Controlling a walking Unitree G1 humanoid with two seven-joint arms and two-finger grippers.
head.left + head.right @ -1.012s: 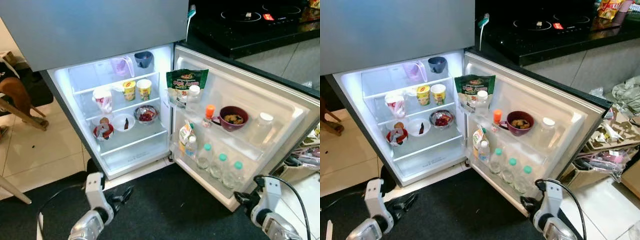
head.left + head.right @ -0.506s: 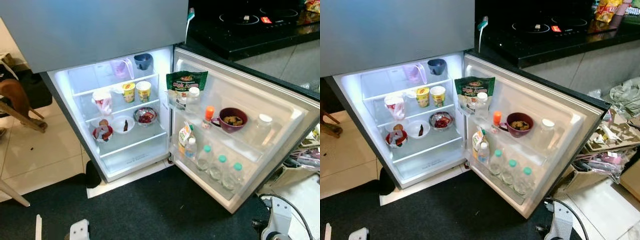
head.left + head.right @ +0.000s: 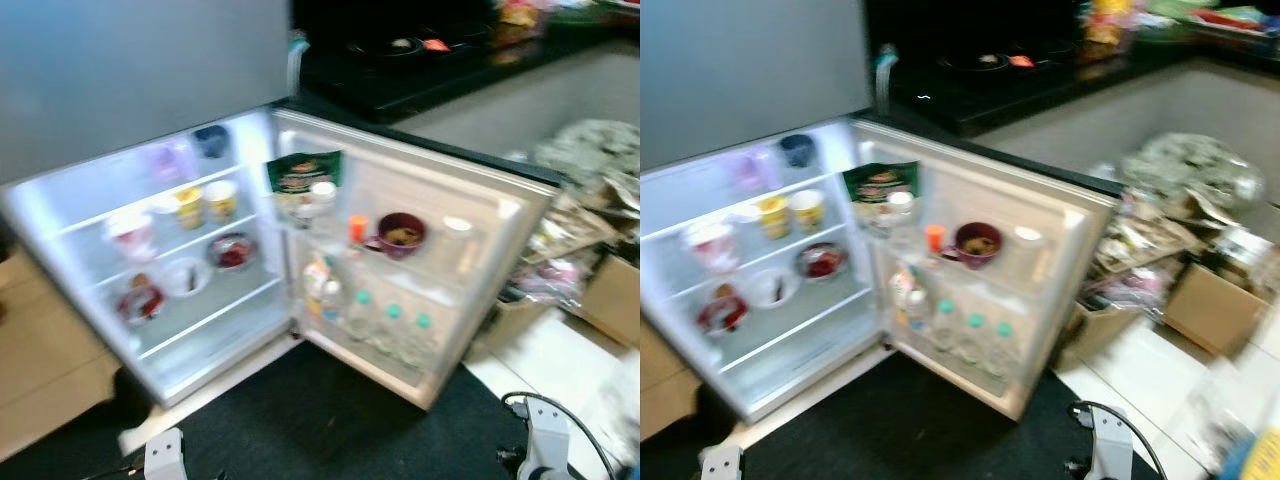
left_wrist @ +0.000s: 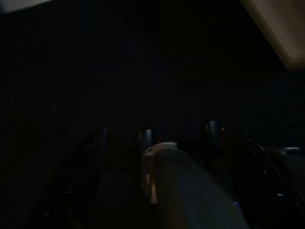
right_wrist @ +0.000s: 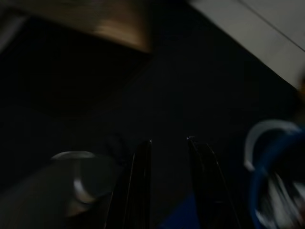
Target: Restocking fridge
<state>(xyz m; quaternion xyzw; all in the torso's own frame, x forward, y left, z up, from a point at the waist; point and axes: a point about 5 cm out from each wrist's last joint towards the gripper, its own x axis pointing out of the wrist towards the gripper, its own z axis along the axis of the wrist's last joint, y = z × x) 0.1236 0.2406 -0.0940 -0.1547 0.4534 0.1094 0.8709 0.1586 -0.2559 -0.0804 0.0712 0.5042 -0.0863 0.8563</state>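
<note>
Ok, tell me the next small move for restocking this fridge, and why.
Probably hold the turn and let the head view settle before reaching. The fridge door stands wide open, its racks holding a maroon bowl and bottles, but the head views are blurred. Both arms hang low over the dark mat, and the dark wrist views do not show anything held. Next, look for stock.

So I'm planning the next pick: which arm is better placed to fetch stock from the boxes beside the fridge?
Probably the right. The cardboard boxes sit on the robot's right, past the open fridge door, and the right arm hangs on that side. The left arm hangs by the shelves.
</note>
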